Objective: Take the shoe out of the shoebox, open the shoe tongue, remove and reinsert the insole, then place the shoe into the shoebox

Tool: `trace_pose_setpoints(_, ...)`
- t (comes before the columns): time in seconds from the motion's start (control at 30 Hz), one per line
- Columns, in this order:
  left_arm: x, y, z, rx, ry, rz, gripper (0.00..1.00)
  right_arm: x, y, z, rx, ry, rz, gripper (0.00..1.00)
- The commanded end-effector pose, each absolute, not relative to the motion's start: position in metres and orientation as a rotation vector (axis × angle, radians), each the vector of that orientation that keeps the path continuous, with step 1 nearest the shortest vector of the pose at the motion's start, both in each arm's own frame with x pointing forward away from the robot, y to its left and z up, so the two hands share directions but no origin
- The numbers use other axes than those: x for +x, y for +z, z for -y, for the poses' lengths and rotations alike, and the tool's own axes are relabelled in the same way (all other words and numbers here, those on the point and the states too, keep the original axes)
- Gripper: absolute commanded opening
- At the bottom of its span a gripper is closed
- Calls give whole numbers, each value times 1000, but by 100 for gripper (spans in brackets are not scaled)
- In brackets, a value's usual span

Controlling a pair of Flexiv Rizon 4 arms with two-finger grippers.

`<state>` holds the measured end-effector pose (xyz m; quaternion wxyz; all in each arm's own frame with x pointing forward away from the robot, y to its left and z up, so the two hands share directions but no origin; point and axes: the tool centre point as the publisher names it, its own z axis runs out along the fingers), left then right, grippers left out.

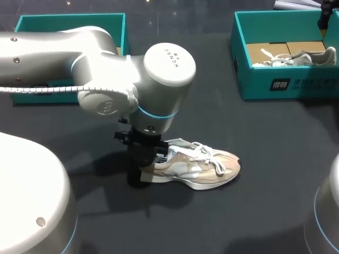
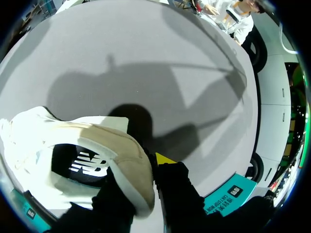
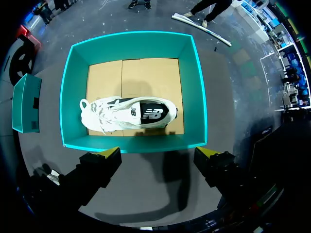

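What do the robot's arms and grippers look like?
The left arm and right arm are silver, rounded, with cyan joint rings; a ribbed white cable runs along the left. The left gripper and right gripper are black, yellow-tipped.

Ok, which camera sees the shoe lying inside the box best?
The right wrist view: it looks straight down into the shoebox, so the whole boxed shoe shows. The head view catches it small, partly behind the box wall. The left wrist view misses it.

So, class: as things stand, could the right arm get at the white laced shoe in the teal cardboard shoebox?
Probably yes: the right gripper hangs open above the open-topped teal cardboard shoebox, and nothing covers the white laced shoe lying inside.
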<state>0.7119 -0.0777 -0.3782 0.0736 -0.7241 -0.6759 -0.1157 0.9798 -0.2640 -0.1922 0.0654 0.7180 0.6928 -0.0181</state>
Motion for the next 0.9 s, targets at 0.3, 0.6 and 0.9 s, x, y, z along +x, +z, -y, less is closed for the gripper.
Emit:
trace_pose_setpoints(0.3,712,-372,74,-2186,-287,2076,58,980,-192,264,2167,-55,-2090,100)
trace_pose_setpoints(0.6,707,-342,75,-2227,-201,2172,100,980,-192,264,2167,-55,-2090,100)
trace_pose_setpoints(0.9,705,-304,58,-1998,310,2493,100,980,-192,264,2167,-55,-2090,100)
